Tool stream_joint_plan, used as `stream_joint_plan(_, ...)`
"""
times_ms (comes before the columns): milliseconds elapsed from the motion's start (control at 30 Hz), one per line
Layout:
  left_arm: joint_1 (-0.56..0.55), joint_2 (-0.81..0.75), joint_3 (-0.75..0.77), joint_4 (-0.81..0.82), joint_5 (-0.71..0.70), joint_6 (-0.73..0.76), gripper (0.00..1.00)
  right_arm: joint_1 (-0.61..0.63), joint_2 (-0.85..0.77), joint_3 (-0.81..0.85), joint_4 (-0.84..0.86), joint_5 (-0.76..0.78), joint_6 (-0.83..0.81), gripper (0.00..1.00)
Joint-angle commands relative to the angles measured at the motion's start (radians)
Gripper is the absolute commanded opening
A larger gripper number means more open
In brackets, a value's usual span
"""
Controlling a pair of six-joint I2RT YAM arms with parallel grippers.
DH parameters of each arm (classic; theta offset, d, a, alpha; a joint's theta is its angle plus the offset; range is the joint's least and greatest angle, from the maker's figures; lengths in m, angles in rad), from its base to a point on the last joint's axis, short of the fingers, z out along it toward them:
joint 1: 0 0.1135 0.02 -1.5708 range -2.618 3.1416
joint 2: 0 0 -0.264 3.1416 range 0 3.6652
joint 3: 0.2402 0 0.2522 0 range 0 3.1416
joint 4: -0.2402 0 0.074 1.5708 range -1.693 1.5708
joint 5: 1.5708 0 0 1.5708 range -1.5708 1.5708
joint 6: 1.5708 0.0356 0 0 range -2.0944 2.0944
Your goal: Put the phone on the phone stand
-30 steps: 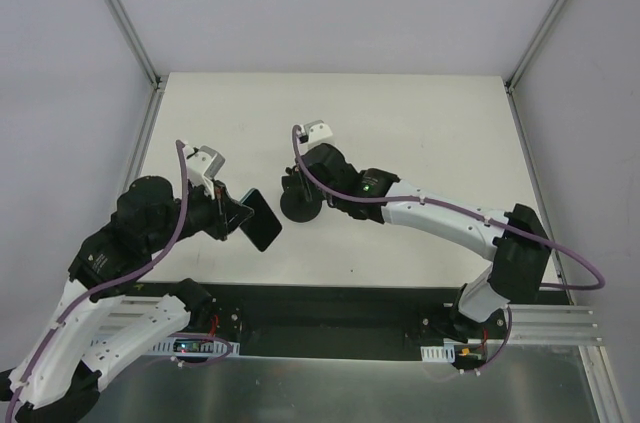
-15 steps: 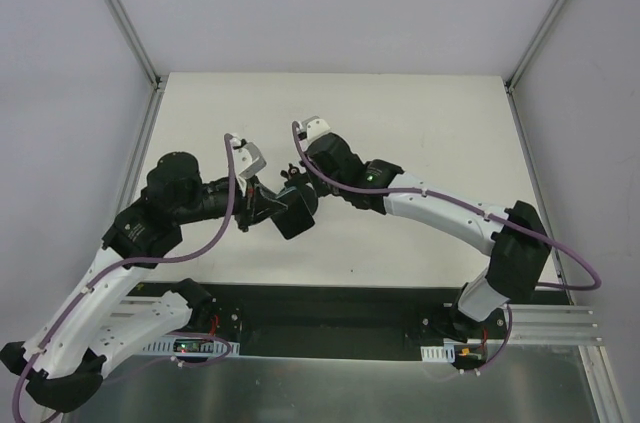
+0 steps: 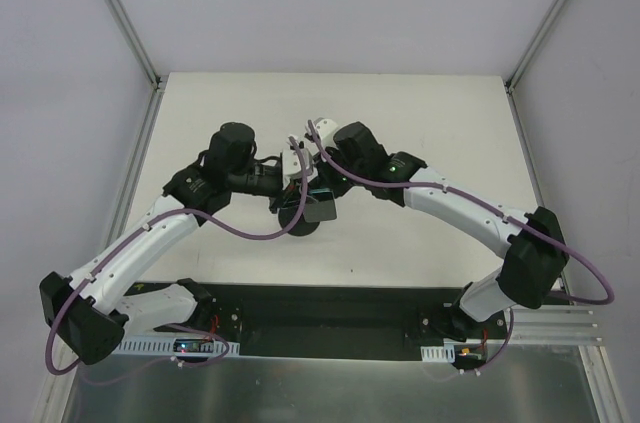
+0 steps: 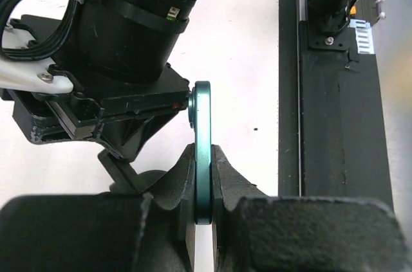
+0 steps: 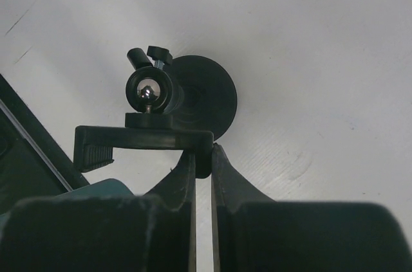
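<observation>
Surface: off-white counter, matte, a few faint scuffs in the right wrist view. Pale grey walls on three sides, with aluminium frame posts in the back corners. A black base rail runs along the near edge and carries both arm mounts.

Your left gripper is clamped tight on the phone. The wrist view shows the phone edge-on: a teal rim, a finger pressed to each face, and the top end right up against the right arm's wrist housing.

Your right gripper is closed down on the end tab of the cradle on the phone stand. The stand's disc base sits flat on the counter, with the ball joint above it.

From the top camera, the phone hangs mid-counter, overlapping the stand. Both grippers meet there. The cradle bar looks bare in the right wrist view. The teal patch at bottom left is probably the phone's corner, just beside the cradle, but I can't confirm contact.

Labels: there's a white tag on the rail hardware, too small to read.
</observation>
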State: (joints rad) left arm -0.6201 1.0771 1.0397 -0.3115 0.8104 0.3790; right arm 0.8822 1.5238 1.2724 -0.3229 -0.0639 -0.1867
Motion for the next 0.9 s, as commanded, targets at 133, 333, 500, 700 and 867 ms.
stream_joint_plan(133, 0.011, -0.023, 0.066, 0.086, 0.096, 0.031, 0.00, -0.023, -0.047, 0.033, -0.016, -0.097, 0.041, 0.11)
stream_joint_plan(333, 0.016, -0.175, 0.005, 0.083, 0.105, -0.064, 0.00, -0.029, -0.131, 0.012, -0.038, -0.171, 0.125, 0.69)
stream_joint_plan(500, 0.029, -0.232, -0.012, 0.077, 0.171, -0.083, 0.00, -0.043, -0.307, -0.135, -0.085, -0.076, 0.100, 0.90)
stream_joint_plan(700, 0.095, -0.201, -0.013, 0.104, 0.265, -0.163, 0.00, -0.094, -0.603, -0.420, 0.095, -0.411, 0.013, 0.86)
stream_joint_plan(867, 0.168, -0.151, -0.006, 0.190, 0.417, -0.299, 0.00, -0.081, -0.723, -0.507, 0.293, -0.553, 0.035, 0.87)
